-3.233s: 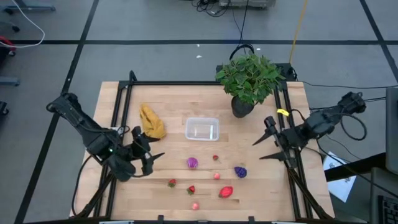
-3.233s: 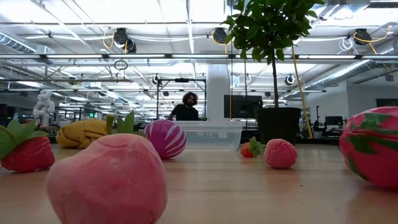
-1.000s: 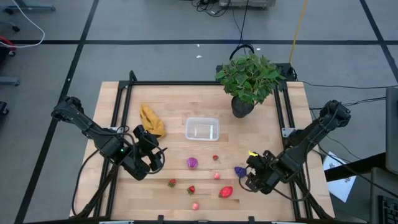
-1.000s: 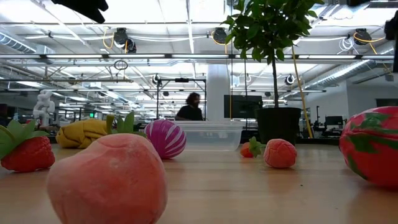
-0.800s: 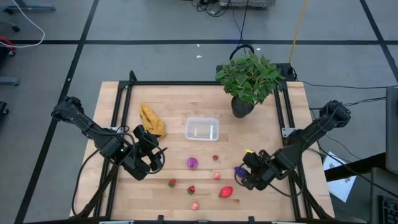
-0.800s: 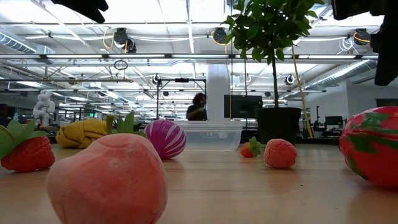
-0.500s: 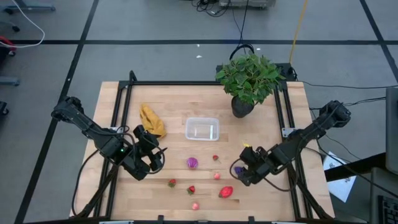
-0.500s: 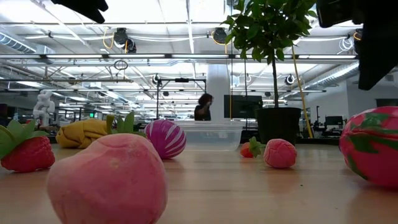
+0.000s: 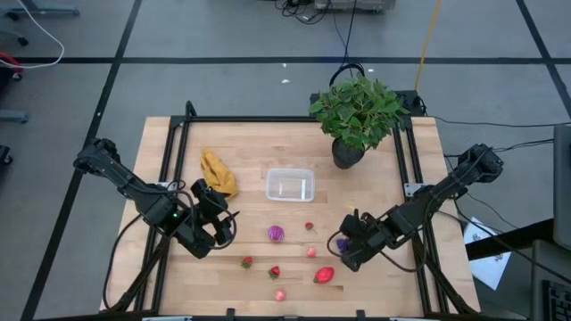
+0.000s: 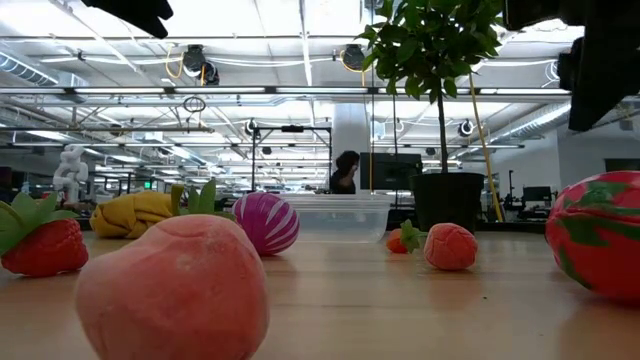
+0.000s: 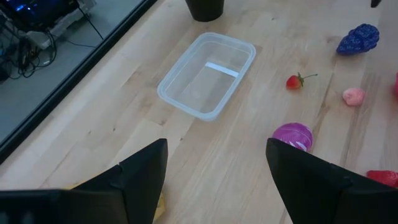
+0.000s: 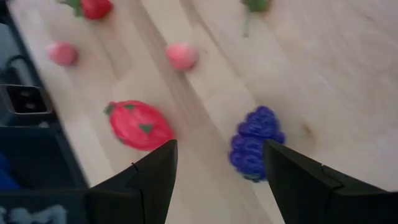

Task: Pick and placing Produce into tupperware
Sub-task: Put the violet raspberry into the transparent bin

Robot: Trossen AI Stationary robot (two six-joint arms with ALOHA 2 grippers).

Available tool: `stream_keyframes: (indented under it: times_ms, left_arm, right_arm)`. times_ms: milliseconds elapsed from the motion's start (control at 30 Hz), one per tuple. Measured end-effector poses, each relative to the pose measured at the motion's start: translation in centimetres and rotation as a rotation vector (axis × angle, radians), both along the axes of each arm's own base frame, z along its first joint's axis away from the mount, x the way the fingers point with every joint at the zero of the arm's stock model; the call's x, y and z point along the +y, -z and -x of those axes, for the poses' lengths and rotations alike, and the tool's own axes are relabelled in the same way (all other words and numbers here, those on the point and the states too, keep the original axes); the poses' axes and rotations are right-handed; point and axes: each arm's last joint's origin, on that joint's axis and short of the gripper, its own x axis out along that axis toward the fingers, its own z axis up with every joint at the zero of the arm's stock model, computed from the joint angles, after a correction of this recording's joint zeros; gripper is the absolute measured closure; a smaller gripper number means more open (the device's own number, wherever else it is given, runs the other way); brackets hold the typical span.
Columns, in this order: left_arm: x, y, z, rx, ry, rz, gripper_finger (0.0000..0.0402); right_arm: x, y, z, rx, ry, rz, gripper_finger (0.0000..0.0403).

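A leafy potted plant (image 9: 356, 116) and yellow cloth (image 9: 217, 173) sit on the wooden table (image 9: 250, 141).

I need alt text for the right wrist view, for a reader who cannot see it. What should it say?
The right gripper hangs open above a wooden table, with a purple grape bunch just beyond its dark fingers. A large red fruit with green spots lies beside the grapes. Farther off lie smaller pink and red pieces.
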Motion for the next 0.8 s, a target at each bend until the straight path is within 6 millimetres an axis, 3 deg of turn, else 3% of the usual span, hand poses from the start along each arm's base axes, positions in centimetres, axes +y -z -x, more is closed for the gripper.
stream_keyframes:
  times_ms: [233,800]
  left_arm:
    - [-0.02,0.02,0.01,0.006,0.003,0.007,0.0124]
    - [0.01,0.04,0.05,0.011,0.004,0.005,0.0124]
  right_arm:
    - [0.21,-0.21,-0.33,-0.044,-0.045,-0.001,0.0162]
    - [-0.24,0.24,0.44,0.057,-0.005,0.018,0.007]
